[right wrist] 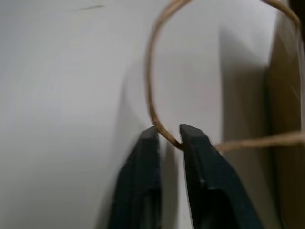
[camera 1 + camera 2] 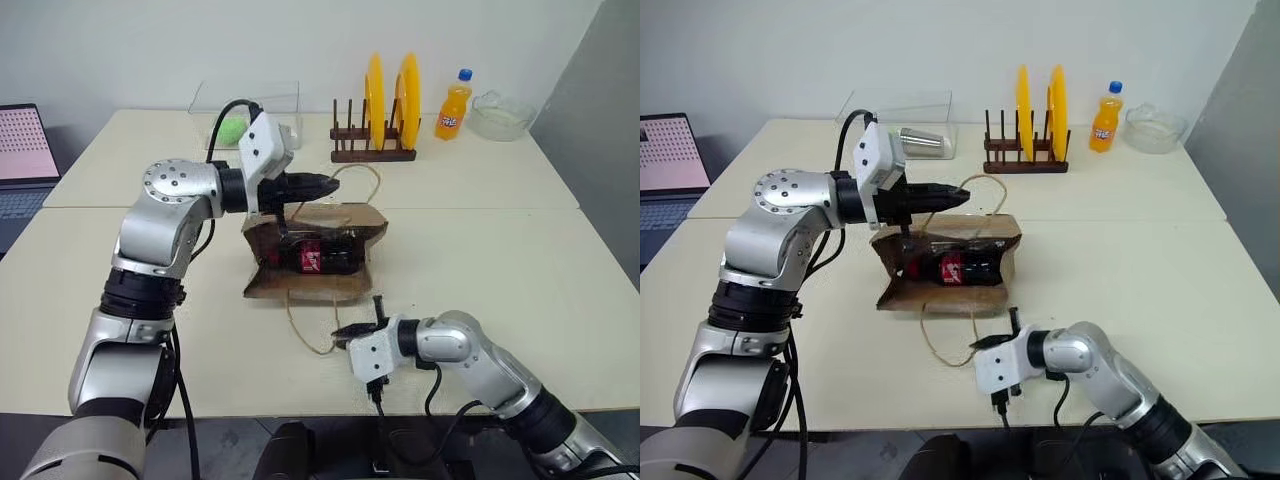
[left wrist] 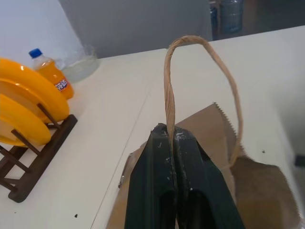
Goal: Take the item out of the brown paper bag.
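- The brown paper bag (image 2: 318, 252) stands upright near the middle of the worktop (image 2: 480, 250), its mouth facing up and held agape.
- The left gripper (image 2: 333, 184) is clenched on the upper cord handle (image 3: 200, 71), pinching it between both fingers; that loop arches up past the fingertips, and the bag's top flap hangs from it.
- Inside the open mouth lies the item (image 2: 322, 258), a dark object with a red part at its middle. Its long axis runs side to side across the bag, parallel to the worktop's near edge. Which end is which I cannot tell in the shadow.
- The lower cord handle (image 2: 310, 325) trails from the bag's near lip over the worktop toward the robot, raised off it in a loop at the right gripper's fingers.
- The right gripper (image 2: 345, 331) sits low at the near end of that loop, pointing to the robot's left. In the right wrist view its fingers (image 1: 200, 162) stand slightly apart with the cord passing between them and touching one inner face; it is loosened, not pinching.
- At the back of the worktop stand a wooden rack (image 2: 372, 150) with two yellow plates (image 2: 392, 100) on edge, an orange soda bottle (image 2: 453, 105) beside it, and a glass bowl (image 2: 502, 115) further right.
- A clear box (image 2: 245, 100) sits behind the left arm; a laptop (image 2: 25, 160) stands at the far left.
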Robot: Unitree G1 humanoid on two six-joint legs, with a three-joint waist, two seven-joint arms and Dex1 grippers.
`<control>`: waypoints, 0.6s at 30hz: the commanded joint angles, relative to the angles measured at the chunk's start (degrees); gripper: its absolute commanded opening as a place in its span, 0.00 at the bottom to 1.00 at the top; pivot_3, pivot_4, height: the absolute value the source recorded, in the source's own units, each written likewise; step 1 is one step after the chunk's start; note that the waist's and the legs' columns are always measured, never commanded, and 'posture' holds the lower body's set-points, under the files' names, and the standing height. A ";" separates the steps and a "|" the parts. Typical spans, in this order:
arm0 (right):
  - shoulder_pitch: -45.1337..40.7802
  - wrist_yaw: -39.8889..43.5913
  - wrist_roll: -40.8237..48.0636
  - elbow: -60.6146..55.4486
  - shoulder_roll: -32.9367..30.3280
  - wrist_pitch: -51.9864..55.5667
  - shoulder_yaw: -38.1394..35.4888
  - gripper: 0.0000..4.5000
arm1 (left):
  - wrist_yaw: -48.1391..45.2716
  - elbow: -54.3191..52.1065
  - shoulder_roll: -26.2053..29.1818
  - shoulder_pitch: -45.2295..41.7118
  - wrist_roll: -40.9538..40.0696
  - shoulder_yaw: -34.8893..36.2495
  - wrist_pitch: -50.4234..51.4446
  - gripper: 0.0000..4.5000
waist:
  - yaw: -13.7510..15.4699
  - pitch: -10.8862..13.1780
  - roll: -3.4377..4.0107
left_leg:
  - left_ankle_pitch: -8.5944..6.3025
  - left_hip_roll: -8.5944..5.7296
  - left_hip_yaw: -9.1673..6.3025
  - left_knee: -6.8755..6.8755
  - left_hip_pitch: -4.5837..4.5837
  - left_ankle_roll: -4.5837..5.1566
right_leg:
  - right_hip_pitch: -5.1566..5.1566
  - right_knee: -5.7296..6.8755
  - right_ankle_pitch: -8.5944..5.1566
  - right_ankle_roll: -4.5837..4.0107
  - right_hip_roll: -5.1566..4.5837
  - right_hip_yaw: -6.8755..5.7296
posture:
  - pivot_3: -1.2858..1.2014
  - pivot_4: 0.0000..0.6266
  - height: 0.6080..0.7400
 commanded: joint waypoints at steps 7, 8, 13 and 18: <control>2.16 12.92 30.62 -25.19 -11.59 28.88 -21.16 0.35 | -1.11 -6.14 1.42 2.28 -2.44 1.72 2.27 0.00 | 0.10 0.01 0.00 | -0.01 0.00 -0.05 0.01 -0.02 0.02 | 0.03 -0.03 0.00 0.01 -0.03 -0.03 | 0.52 0.24 1.00; 1.59 12.86 32.66 -25.81 -12.25 30.73 -22.31 0.35 | -1.10 -6.13 1.43 2.29 -2.43 1.74 2.31 0.00 | 0.07 0.01 0.00 | -0.01 0.00 -0.06 0.01 0.01 0.02 | 0.06 -0.04 0.00 0.01 -0.03 -0.05 | 0.52 0.24 1.00; -12.15 3.85 37.90 -23.00 -4.84 40.47 -22.13 0.35 | -0.79 -4.82 1.39 1.94 -2.15 2.06 1.96 0.00 | -0.89 0.01 0.01 | -0.01 0.05 0.00 -0.02 0.07 0.02 | 0.00 0.04 0.00 0.01 0.01 0.00 | 0.52 0.24 1.00; -20.92 -2.79 34.35 -18.51 3.58 43.79 -10.44 0.35 | -0.73 -3.34 0.88 1.04 -1.82 1.76 1.65 0.00 | -0.99 0.01 0.01 | -0.01 0.03 -0.09 -0.04 -0.02 0.01 | -0.04 0.03 0.03 -0.05 0.00 -0.06 | 0.52 0.24 1.00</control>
